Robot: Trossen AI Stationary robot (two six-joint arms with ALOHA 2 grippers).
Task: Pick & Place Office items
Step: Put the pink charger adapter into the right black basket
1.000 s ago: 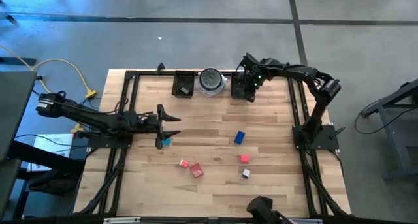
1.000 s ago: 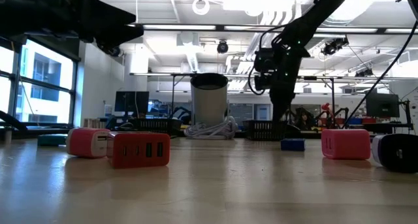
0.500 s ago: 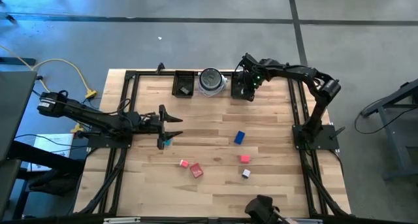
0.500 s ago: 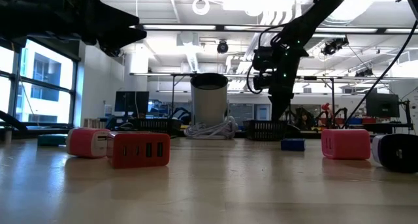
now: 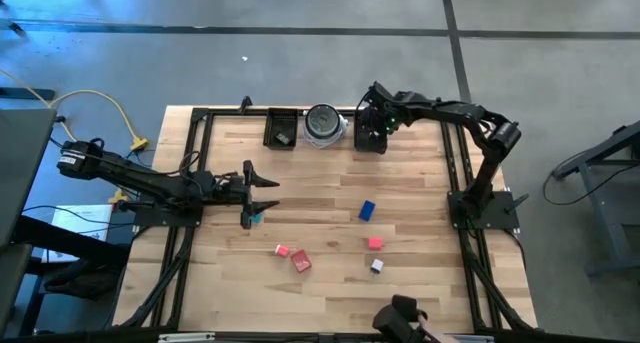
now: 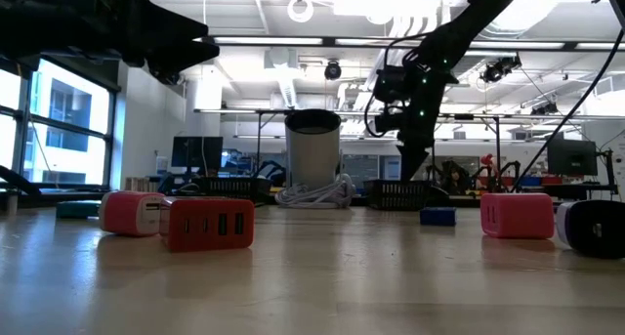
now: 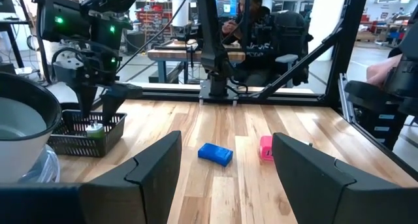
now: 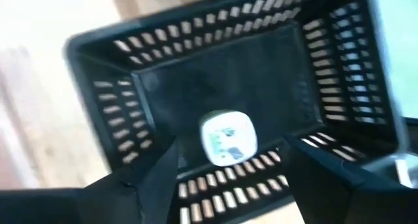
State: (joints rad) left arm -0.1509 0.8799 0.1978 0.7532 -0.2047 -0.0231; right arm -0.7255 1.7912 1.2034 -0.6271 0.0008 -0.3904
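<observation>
Overhead: right tool (image 5: 373,133) above slatted black tray (image 5: 372,140) at desk's far edge; left tool (image 5: 262,194) spread above teal piece (image 5: 256,217).

Low: red block (image 6: 210,224), pink block (image 6: 517,216) are matte, boxy.

Left wrist: blue block (image 7: 215,153) lies flat on wood-grain desk (image 7: 222,185).

Right wrist: fingers (image 8: 157,178) apart, nothing held; green-white piece (image 8: 228,137) in tray. Judgement: lift straight, clear of rim.

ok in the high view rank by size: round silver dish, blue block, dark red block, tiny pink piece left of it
Largest to smallest:
1. round silver-grey dish
2. dark red block and blue block: look about alike, not ranked
3. tiny pink piece
</observation>
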